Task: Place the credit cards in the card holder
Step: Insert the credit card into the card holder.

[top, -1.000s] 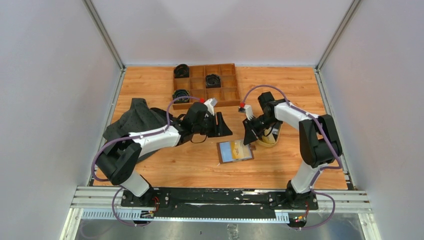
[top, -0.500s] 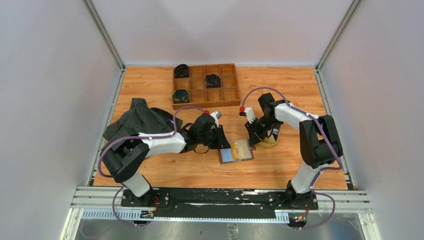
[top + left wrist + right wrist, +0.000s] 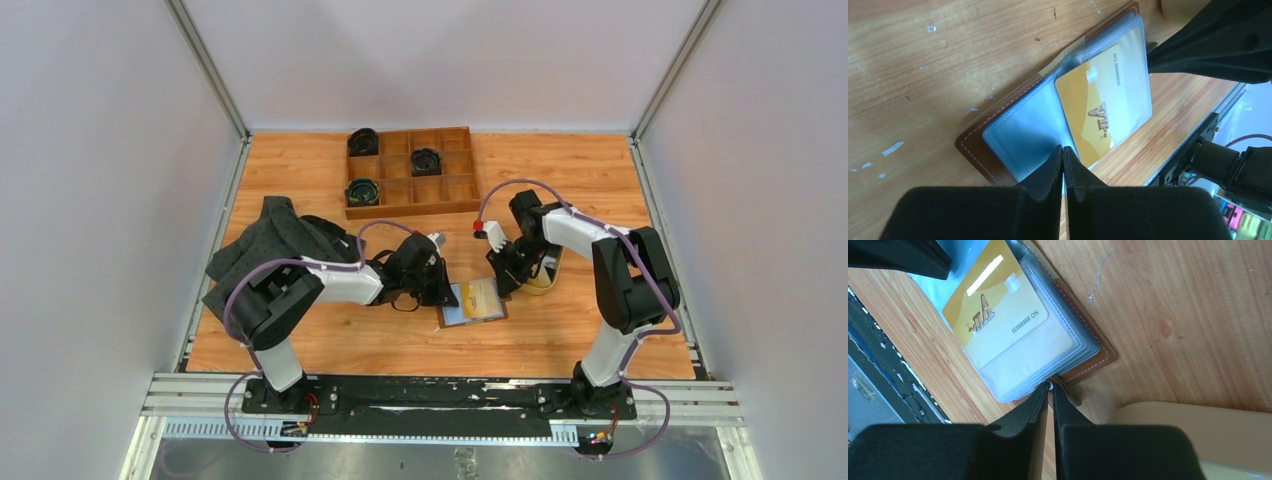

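The card holder [image 3: 470, 308] lies open on the table, brown leather [image 3: 974, 150] outside, pale blue sleeves inside. A yellow-gold credit card [image 3: 1098, 107] [image 3: 993, 315] sits in the clear sleeve on its right half. My left gripper [image 3: 447, 296] [image 3: 1063, 150] is shut, its tips at the near edge of the blue sleeve by the fold; whether it pinches the sleeve I cannot tell. My right gripper [image 3: 503, 285] [image 3: 1048, 386] is shut on the holder's brown snap strap at the middle of its right edge. Other cards show in the tan dish.
A tan oval dish [image 3: 545, 278] [image 3: 1198, 435] stands just right of the holder, close to my right gripper. A wooden compartment tray [image 3: 455, 185] with dark round things is at the back. A dark cloth [image 3: 265, 245] lies left, under my left arm.
My left gripper has moved nearer, down to the holder's left edge, and its jaws have closed. My right gripper has shifted slightly, still at the strap.
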Controlling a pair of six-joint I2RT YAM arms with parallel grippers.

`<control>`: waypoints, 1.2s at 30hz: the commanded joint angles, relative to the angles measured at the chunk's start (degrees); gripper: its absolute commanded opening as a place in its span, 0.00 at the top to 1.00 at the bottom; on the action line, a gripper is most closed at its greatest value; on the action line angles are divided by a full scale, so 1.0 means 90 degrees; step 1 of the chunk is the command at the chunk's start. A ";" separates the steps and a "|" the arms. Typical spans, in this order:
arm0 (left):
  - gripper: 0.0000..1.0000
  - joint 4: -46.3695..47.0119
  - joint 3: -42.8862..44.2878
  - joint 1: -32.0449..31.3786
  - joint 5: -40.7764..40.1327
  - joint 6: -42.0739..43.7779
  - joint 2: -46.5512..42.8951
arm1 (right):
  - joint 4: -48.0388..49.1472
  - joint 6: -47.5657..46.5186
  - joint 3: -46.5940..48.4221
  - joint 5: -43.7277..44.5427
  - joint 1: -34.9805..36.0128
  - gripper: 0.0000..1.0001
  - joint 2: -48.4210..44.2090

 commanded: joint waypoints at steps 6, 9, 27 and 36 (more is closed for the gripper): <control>0.93 0.0019 0.0417 -0.0034 0.0228 0.0035 0.0474 | -0.0119 0.0039 -0.0026 0.0170 0.0199 0.88 0.0352; 0.93 0.0012 0.0525 -0.0044 0.0271 0.0021 0.0589 | -0.0115 0.0055 -0.0014 0.0152 0.0221 0.88 0.0372; 0.90 0.0028 0.1198 -0.0107 0.0440 -0.0126 0.0969 | -0.0116 0.0099 0.0013 0.0120 0.0291 0.88 0.0455; 0.86 0.0029 0.0607 -0.0098 -0.0139 0.0195 -0.0054 | -0.0125 0.0075 0.0013 0.0219 0.0274 0.85 0.0249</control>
